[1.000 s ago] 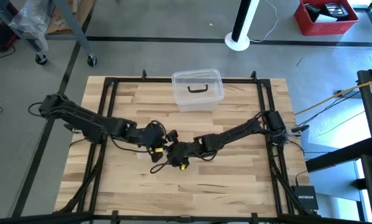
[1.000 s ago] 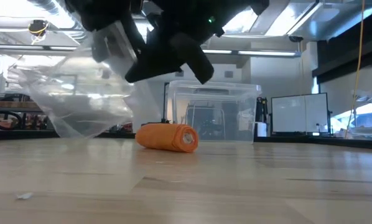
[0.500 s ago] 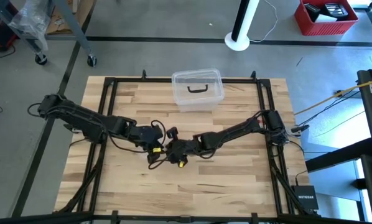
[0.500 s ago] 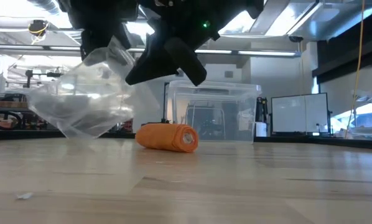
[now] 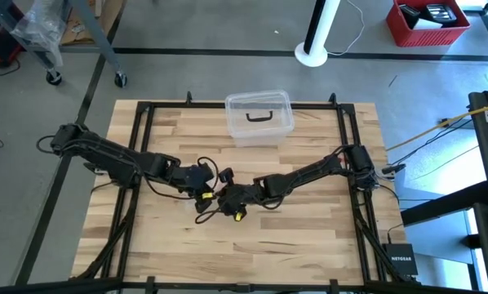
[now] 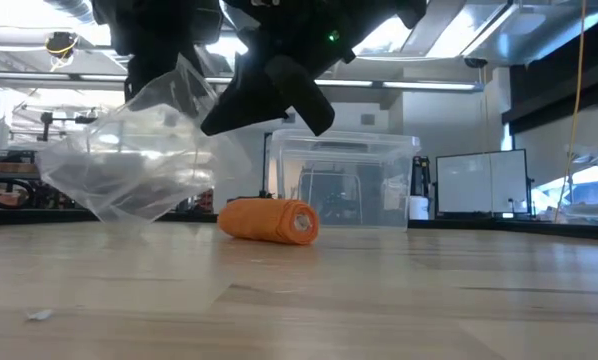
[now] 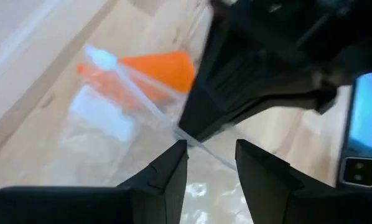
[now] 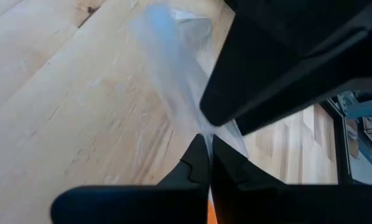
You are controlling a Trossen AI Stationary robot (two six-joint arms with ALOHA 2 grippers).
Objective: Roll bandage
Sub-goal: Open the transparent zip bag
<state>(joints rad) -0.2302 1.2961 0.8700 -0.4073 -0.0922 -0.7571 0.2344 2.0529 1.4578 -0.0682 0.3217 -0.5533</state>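
The right gripper (image 8: 208, 163) is pinched shut on a crinkled clear plastic wrapper (image 6: 129, 165), held above the table; the left gripper (image 7: 211, 163) stands part open beside it. The rolled orange fabric bandage (image 6: 269, 220) is laid on its side on the wooden table (image 6: 379, 300), its spiral end turned toward the low camera's right, before a clear plastic box (image 6: 344, 180).

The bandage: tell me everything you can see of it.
The bandage is a bright orange strip of soft fabric, wound into a short cylinder. It lies on its side on the wooden table, its spiral end showing in the low view. It sits in front of the clear plastic box, and nothing grips it. A clear plastic wrapper hangs above and beside it.
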